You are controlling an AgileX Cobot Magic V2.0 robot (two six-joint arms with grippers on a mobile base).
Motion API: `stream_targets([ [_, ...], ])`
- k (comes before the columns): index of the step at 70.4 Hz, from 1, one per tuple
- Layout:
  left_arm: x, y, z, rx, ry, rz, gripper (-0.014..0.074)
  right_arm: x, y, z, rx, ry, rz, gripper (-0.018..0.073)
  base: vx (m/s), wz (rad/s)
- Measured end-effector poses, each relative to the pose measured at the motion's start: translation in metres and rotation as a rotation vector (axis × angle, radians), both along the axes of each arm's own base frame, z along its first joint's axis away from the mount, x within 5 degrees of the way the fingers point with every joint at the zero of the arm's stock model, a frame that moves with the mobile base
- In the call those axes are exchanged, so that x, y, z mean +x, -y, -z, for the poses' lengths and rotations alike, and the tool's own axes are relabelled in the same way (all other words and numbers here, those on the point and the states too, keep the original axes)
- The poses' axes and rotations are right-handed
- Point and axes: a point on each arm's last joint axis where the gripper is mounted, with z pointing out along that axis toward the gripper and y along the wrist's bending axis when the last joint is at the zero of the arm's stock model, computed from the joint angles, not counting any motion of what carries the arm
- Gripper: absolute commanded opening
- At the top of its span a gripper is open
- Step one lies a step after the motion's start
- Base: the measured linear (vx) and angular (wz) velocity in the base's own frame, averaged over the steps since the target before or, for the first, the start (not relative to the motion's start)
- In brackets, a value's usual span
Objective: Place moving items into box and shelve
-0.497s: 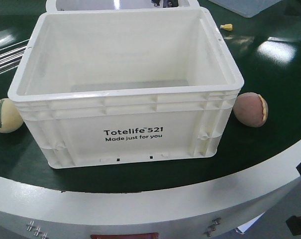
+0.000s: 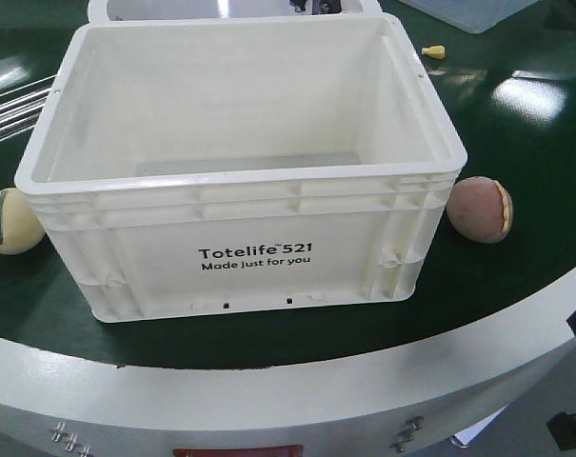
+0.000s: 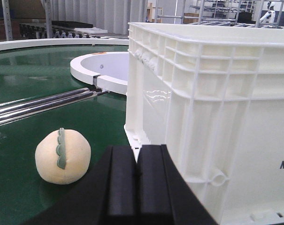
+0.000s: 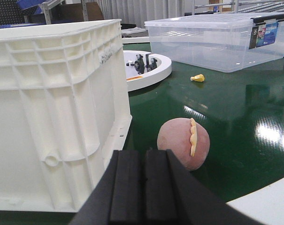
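Where box [image 2: 249, 205] reads "Totelife 521", cream ball [image 2: 11, 221] L, pink ball [image 2: 478, 209] R.

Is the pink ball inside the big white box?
No, the pink ball sits on the green table outside the white box, next to its side wall.

Glossy white plastic box [image 2: 240, 171]; matt, plush-looking balls [image 3: 63, 156]; shiny green tabletop [image 2: 535, 190].
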Motion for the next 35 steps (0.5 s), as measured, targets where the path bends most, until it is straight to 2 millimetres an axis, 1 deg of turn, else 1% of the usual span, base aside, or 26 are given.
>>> stream_targets([
  [12, 0.0, 0.0, 0.0, -0.004, 0.0, 0.0, -0.0026, 0.0, 0.0, 0.0, -0.045, 0.012, -0.003, -0.0015, 0.0, 0.0],
  [18, 0.0, 0.0, -0.002, -0.042, 0.017, 0.0, -0.0026, 0.0, 0.0, -0.003, -0.069, 0.017, -0.004, -0.0015, 0.0, 0.0],
  [27, -0.001, 0.0, -0.006, -0.058, 0.012, 0.0, -0.0026, -0.004, 0.001, -0.029, -0.073, 0.065, 0.001, -0.0015, 0.0, 0.0],
  [32, -0.002, 0.0, -0.018, -0.038, 0.027, -0.001, -0.0026, -0.003, 0.001, -0.047, -0.075, 0.07, 0.004, -0.0015, 0.0, 0.0],
  [35, -0.002, -0.001, -0.03, -0.016, 0.045, -0.004, -0.0026, -0.001, 0.001, -0.056, -0.082, 0.06, 0.005, -0.0015, 0.0, 0.0],
])
